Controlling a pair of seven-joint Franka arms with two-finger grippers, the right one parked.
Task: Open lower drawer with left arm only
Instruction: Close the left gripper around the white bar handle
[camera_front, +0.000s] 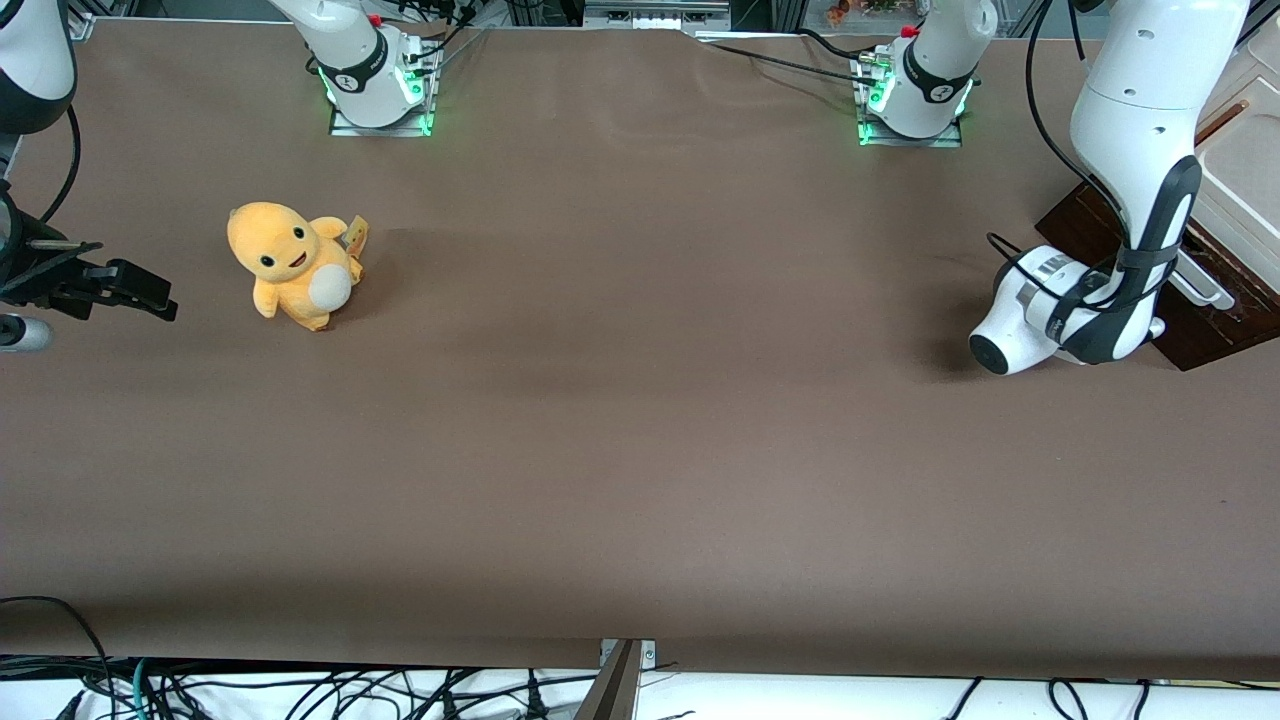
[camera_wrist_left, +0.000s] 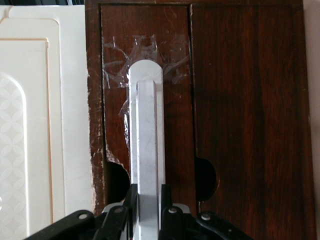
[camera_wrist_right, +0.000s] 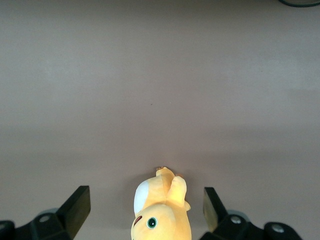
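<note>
Left wrist view: black two-finger gripper pinching the long white-silver bar handle.
Drawer: shallow dark-brown wooden lower drawer directly ahead of the fingers, seemingly shut.
Advice: pull straight back, grip square.

A robotics lab: arm bases bolted to a brown-covered table, loose cables.

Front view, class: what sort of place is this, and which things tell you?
Probably a robotics lab test bench. Two arm bases bolted to a brown-covered table, loose cables along its edge, a plush toy as prop. The gripper grips the lower drawer by its bar handle.
</note>
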